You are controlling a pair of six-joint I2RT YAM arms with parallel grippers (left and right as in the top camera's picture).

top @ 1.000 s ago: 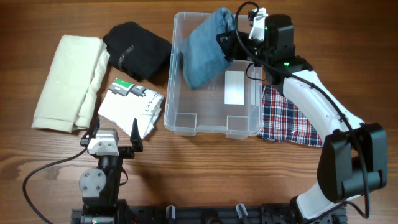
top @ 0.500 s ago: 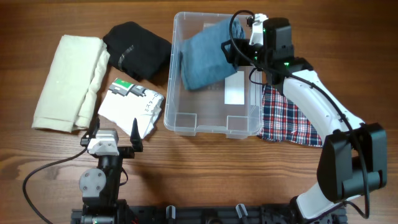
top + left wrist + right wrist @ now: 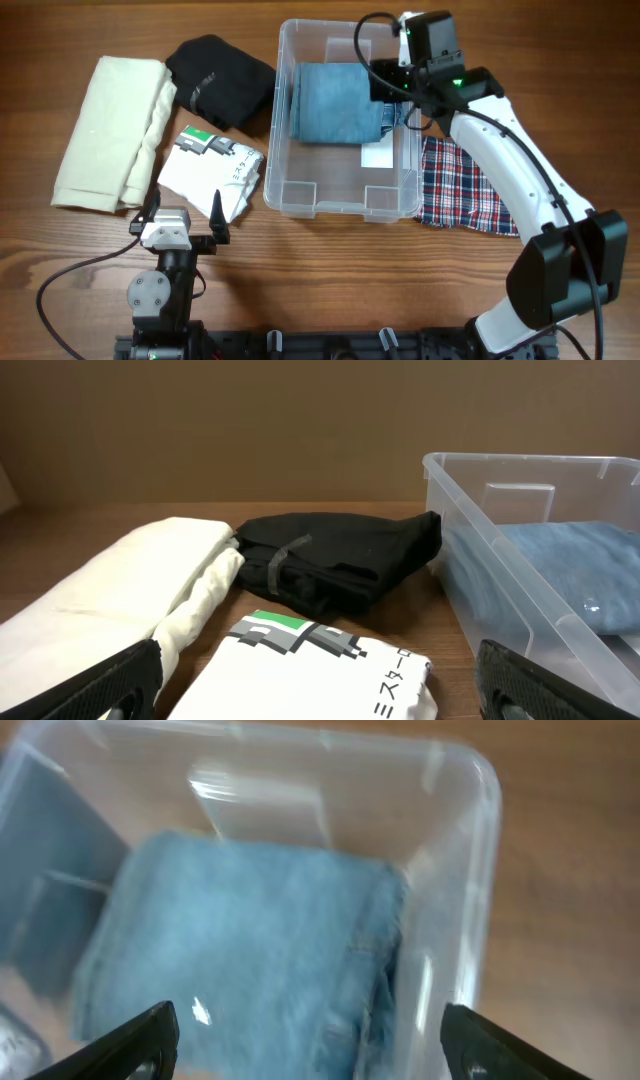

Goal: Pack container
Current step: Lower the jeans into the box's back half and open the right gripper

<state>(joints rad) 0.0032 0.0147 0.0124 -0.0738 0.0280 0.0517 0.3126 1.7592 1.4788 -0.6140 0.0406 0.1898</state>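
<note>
1. Lying flat in the far half of the container (image 3: pixel 340 214), which stands mid-table, the folded jeans (image 3: pixel 335 103) leave the near half free, probably for more garments.
2. The right gripper (image 3: pixel 312 1045) hovers over the jeans, jaws apart, holding nothing.
3. The left gripper (image 3: pixel 185 214) waits near the white shirt (image 3: pixel 212 172), jaws wide, empty.
4. The shirt shows katakana, it seems "ミスター"; the label (image 3: pixel 377 155) on the container base is unreadable.

A robotics lab bench — arms (image 3: pixel 497 148) on a black rail (image 3: pixel 300 346) (cables (image 3: pixel 42 300) trailing), wood-grain table (image 3: pixel 340 280), plain brown backdrop (image 3: pixel 250 430).
</note>
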